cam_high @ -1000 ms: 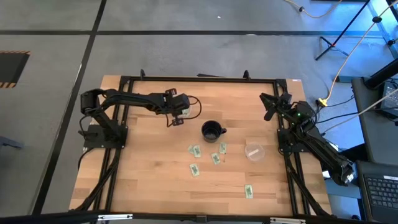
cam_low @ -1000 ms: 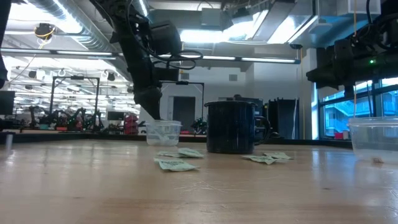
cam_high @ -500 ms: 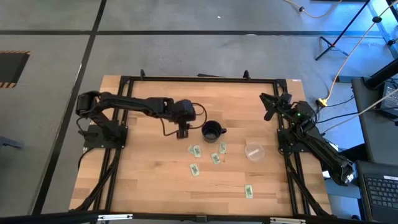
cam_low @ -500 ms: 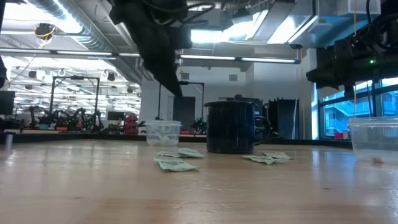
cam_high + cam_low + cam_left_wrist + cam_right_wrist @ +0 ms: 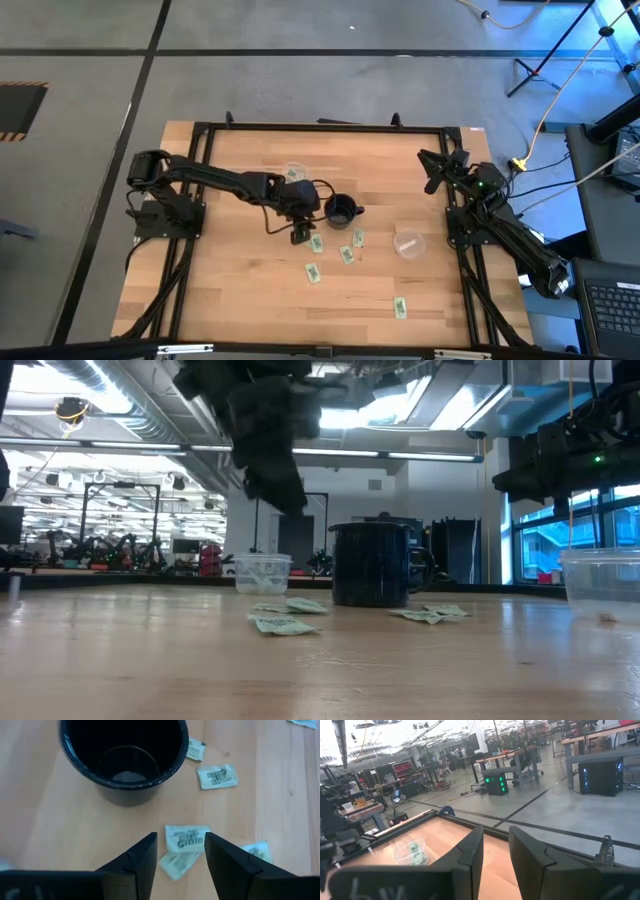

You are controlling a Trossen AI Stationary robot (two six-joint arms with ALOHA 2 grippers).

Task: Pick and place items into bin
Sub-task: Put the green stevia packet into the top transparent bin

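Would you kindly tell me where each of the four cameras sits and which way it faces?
High: overhead, straight down; both arms, left gripper beside the mug.
Low: table height, level across; mug, left arm above.
Left wrist: down past its open fingers at a packet and the mug.
Right wrist: past its fingers toward the room.
High, low and left wrist share the mug.
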